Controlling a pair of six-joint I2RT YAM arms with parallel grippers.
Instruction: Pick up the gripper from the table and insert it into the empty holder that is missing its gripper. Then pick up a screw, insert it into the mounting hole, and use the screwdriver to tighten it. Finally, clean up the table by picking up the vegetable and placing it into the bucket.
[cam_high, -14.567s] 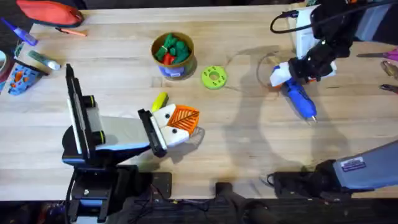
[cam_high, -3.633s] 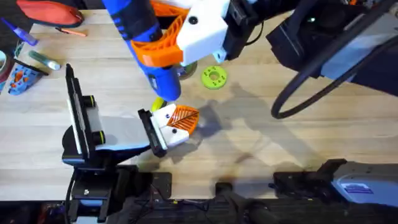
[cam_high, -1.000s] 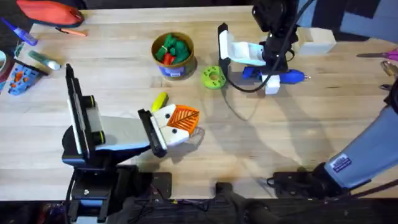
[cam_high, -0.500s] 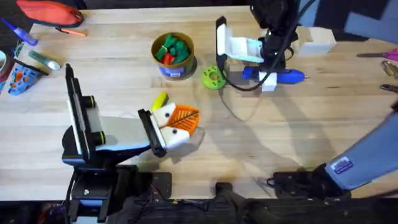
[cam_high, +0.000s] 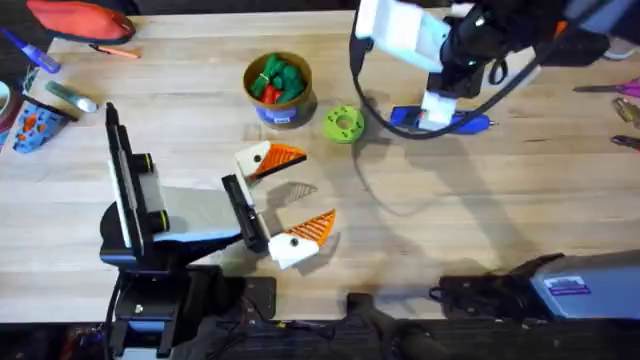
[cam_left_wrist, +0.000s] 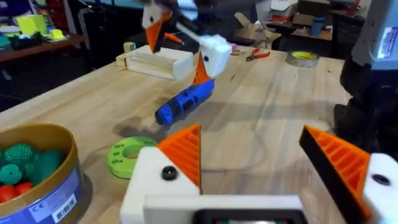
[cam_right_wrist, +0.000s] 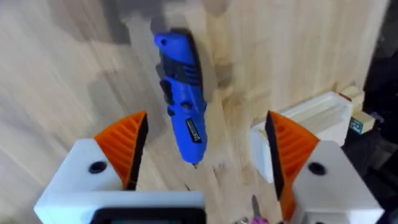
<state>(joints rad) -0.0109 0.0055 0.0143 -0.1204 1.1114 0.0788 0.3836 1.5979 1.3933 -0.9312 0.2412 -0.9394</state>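
Note:
The blue screwdriver (cam_high: 445, 121) lies flat on the table at the back right, also seen as the screwdriver (cam_right_wrist: 181, 93) and the screwdriver (cam_left_wrist: 185, 103). My right gripper (cam_high: 420, 70) hangs above it, open, its orange pads wide apart and empty, and the right gripper (cam_right_wrist: 205, 127) looks straight down on it. My left gripper (cam_high: 285, 198) rests open near the table's front, as the left gripper (cam_left_wrist: 255, 146) also shows. The bucket (cam_high: 281, 116) stands at the back centre holding green and red toy vegetables. The loose gripper piece, the holder, the screw and the vegetable are hidden.
A green ring disc (cam_high: 344, 124) lies right of the bucket. A pale wooden box (cam_high: 510, 62) sits at the back right behind the right arm. Scissors (cam_high: 620, 90) lie at the right edge, and pens and an orange pouch (cam_high: 85, 20) at the far left.
My left gripper has opened, its fingers now far apart. My right gripper has risen off the screwdriver, which stays on the table. The yellow vegetable by the left finger no longer shows.

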